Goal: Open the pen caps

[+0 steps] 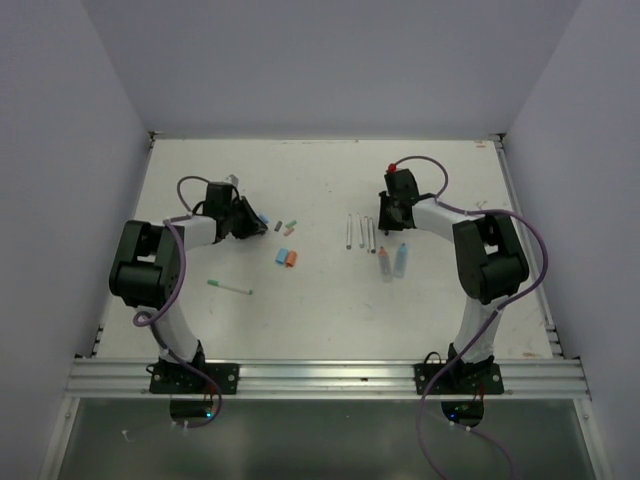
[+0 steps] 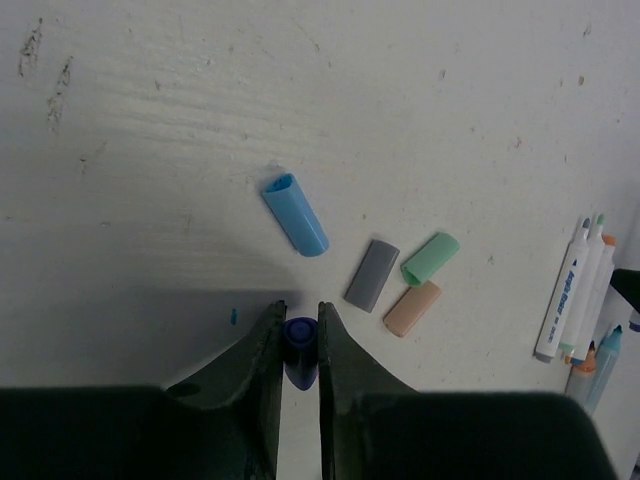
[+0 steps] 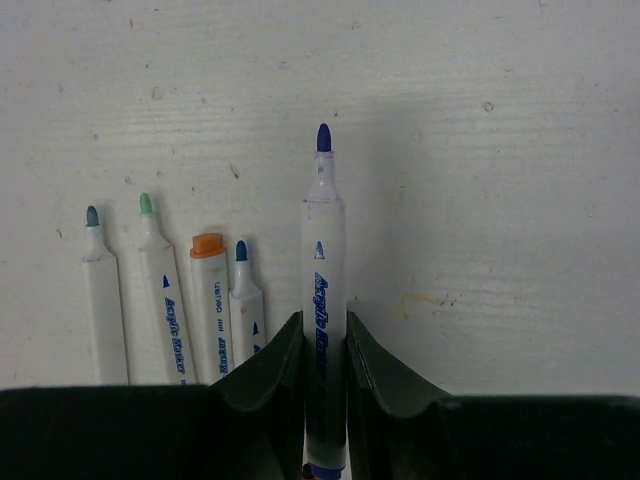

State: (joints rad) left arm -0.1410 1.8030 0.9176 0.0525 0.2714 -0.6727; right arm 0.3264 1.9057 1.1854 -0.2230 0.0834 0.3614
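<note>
Pen caps (image 2: 372,275) lie loose on the white table (image 2: 150,120) just ahead of my left gripper (image 2: 300,316): a light blue cap (image 2: 295,213) a little apart, then grey, green (image 2: 430,258) and peach (image 2: 412,308) close together; that gripper looks clamped on a dark blue cap (image 2: 300,358), though shadow blurs it; my right gripper (image 3: 324,322) pinches an uncapped blue-tipped marker (image 3: 323,250) beside four other markers (image 3: 165,300).
</note>
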